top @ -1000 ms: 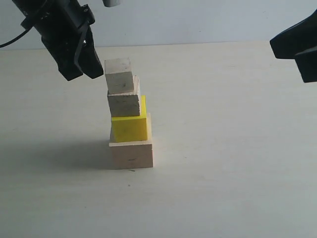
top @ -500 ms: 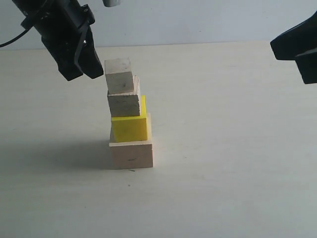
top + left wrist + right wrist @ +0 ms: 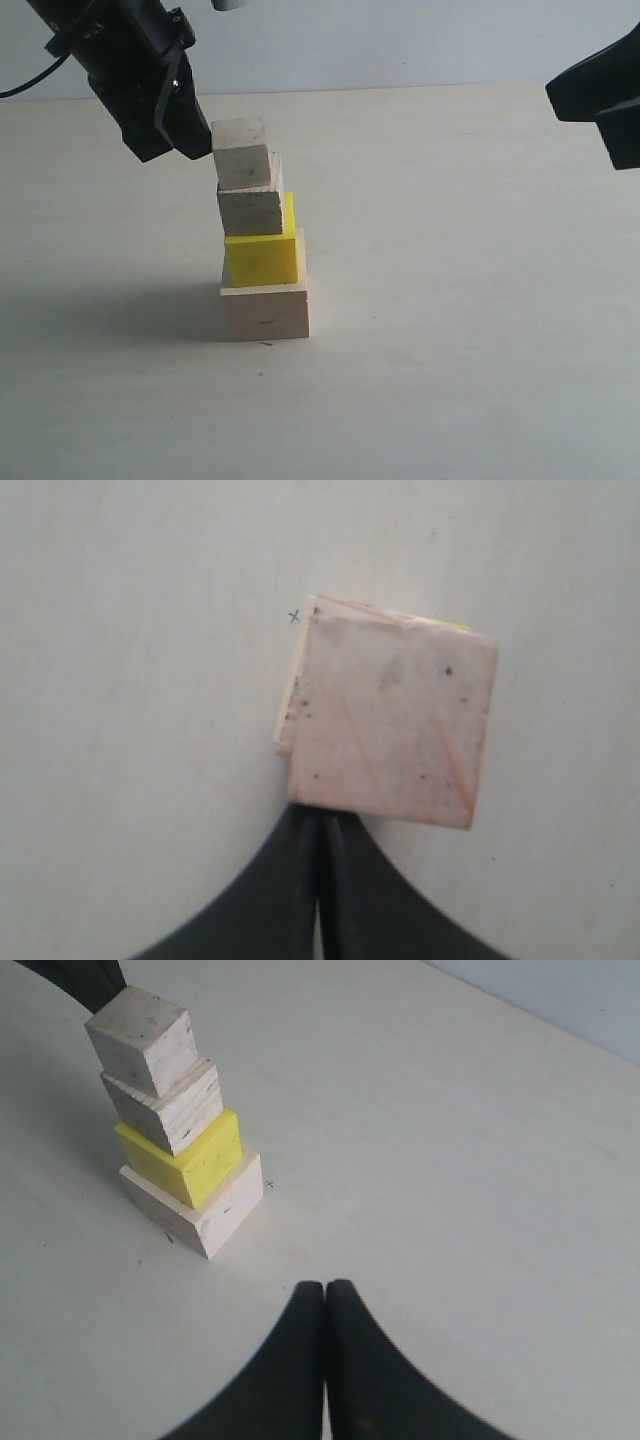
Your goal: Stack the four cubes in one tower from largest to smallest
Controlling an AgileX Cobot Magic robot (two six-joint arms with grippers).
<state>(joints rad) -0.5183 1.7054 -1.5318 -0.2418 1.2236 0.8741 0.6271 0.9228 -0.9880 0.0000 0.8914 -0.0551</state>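
The tower stands mid-table: the largest pale wood cube [image 3: 265,312] at the bottom, the yellow cube [image 3: 262,260] on it, then the grained pale cube [image 3: 250,210], with the smallest whitish cube [image 3: 241,152] on top. The stack is slightly staggered. My left gripper [image 3: 192,142] is shut and empty, its tips right beside the top cube's left side. From above, the left wrist view shows the top cube [image 3: 395,720] just beyond the shut left gripper [image 3: 320,815]. My right gripper [image 3: 326,1288] is shut and empty, well away from the tower [image 3: 190,1160].
The right arm [image 3: 605,95] hangs above the far right of the pale table [image 3: 460,300]. A grey wall runs behind the table's back edge. A small pen mark lies by the tower's base [image 3: 266,344].
The left arm has shifted only very slightly by the top cube. The tower and the right arm look the same.
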